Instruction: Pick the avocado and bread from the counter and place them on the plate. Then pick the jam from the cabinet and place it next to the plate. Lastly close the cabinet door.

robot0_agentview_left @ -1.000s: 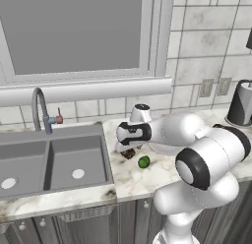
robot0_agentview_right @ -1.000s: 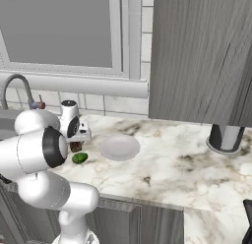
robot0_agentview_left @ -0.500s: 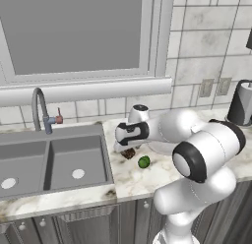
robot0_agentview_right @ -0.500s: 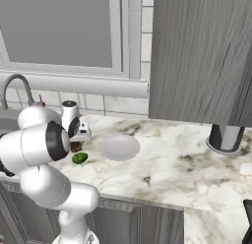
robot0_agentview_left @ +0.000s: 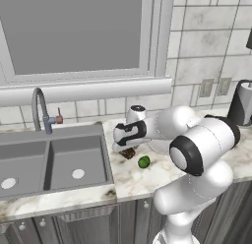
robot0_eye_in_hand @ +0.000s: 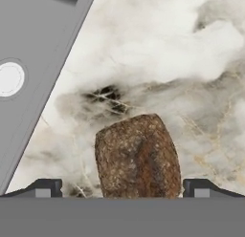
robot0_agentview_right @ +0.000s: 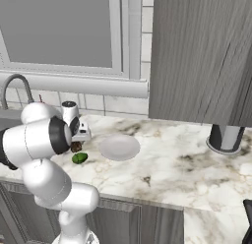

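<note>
1. The white robot arm reaches left and low over the table (robot0_agentview_left: 129,178), the white marble-look worktop, just right of the sink (robot0_agentview_left: 49,159).
2. Its jaws (robot0_eye_in_hand: 122,188) are spread wide, one tip on each side of the bread (robot0_eye_in_hand: 138,157), and neither tip touches it.
3. The bread is a rough dark brown lump lying on the table directly under the hand; in the left base view (robot0_agentview_left: 129,153) it sits just below the hand, near the sink's right edge.
4. The avocado (robot0_agentview_left: 143,162), small and glossy green, lies on the table just right of the bread and a little nearer, apart from it; the right base view also shows it (robot0_agentview_right: 79,158).
5. The white round plate (robot0_agentview_right: 119,147) rests on the table right of the bread and the avocado, with nothing on it.
6. The dark grey wall cabinet (robot0_agentview_right: 202,56) hangs above the right part of the table; from here I cannot tell how its door stands, and the jam is not to be made out.
7. A tap (robot0_agentview_left: 40,110) stands behind the sink, under the window (robot0_agentview_left: 78,36).
8. A dark round appliance (robot0_agentview_right: 225,137) stands on the table far to the right, below the cabinet.
</note>
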Tool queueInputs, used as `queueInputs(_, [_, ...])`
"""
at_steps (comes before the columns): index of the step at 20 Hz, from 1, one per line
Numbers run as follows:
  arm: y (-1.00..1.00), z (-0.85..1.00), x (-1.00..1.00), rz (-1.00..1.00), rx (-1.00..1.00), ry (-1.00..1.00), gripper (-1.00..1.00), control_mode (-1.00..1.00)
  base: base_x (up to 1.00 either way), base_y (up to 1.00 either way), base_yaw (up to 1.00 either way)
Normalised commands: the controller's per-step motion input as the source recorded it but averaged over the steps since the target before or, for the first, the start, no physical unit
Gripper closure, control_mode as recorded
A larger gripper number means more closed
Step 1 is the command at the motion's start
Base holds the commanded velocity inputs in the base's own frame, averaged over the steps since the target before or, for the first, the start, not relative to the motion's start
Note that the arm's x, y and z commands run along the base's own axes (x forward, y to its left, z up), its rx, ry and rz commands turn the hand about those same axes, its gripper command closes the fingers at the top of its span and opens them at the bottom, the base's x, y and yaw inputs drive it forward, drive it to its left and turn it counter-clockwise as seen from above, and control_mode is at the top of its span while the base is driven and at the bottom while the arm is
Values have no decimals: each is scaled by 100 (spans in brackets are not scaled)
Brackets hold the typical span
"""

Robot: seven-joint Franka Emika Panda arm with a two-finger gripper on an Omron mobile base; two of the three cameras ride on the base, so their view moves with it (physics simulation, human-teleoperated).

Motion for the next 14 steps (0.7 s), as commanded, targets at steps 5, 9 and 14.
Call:
queueInputs(5, [1,-14,9,4,-2,0,-100,-100,0,0,0])
queueInputs(9, [0,-17,7,7,-2,0,-100,-100,0,0,0])
queueInputs(14, [0,-17,1,7,-2,0,-100,-100,0,0,0])
